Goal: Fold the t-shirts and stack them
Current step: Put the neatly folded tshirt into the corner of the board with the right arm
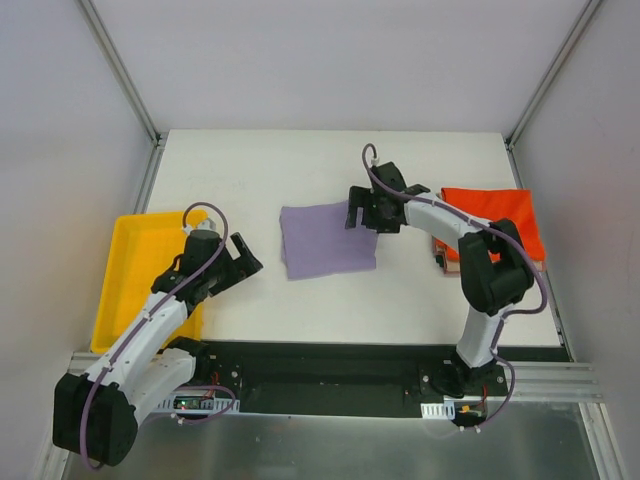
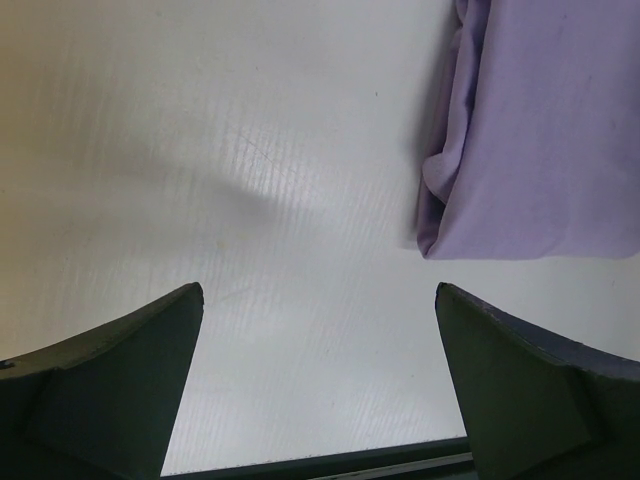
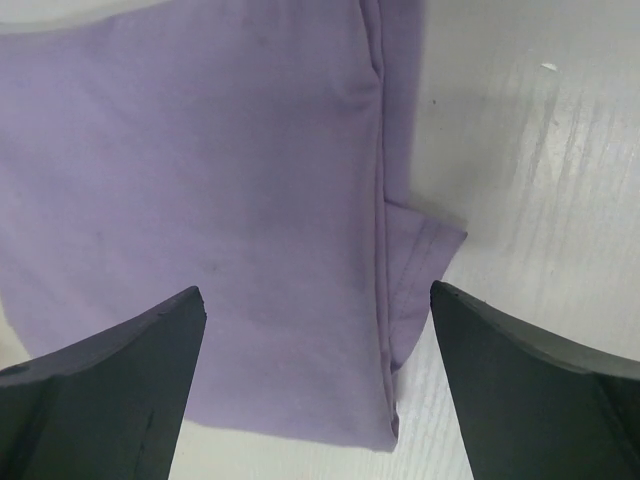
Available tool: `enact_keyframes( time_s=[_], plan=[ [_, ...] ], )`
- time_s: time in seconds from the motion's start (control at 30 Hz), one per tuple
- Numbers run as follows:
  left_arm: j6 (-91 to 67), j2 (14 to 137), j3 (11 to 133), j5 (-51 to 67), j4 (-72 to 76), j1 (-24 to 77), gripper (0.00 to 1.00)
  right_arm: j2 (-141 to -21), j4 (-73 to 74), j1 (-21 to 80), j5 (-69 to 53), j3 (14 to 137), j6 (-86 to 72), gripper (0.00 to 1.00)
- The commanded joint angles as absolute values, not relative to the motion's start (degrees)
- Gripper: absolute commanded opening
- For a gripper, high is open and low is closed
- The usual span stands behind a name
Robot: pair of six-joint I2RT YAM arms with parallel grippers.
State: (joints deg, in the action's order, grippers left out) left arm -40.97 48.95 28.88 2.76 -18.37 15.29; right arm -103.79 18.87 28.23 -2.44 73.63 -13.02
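Both pairs of jaws stand apart, empty. On the tabletop (image 1: 300,160), the left jaws hang by the yellow tray (image 1: 125,270), well left of the folded purple shirt (image 1: 327,240); the right jaws hover over its right edge, so nearer. The red shirt (image 1: 495,215) lies far right. Only the right wrist view shows a corner (image 3: 425,245) poking from the fold.

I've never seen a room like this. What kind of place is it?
Probably a robot lab booth, not a home: a left arm and right arm bolted to a white table, with plain panels on metal framing around it.
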Motion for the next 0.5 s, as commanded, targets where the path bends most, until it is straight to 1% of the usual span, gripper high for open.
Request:
enact_keyframes(
  time_s=[0.0,0.2,0.3,0.47],
  plan=[
    [-40.87,50.53,29.0,1.32,-18.81,15.12,0.99,-108.01,23.91,29.79,2.63,78.05,-12.57,0.97],
    [-40.78,53.08,29.27,1.4,-18.72,15.12,0.99,-111.79,24.61,31.29,3.51,79.45,-12.92,0.97],
    [-40.96,53.96,29.09,1.58,-18.72,15.12,0.99,-113.29,24.61,31.46,2.2,79.63,-13.88,0.99],
    [-41.22,55.02,29.0,1.84,-18.72,15.12,0.99,-114.96,24.17,33.13,2.28,79.63,-14.67,0.85]
  ],
)
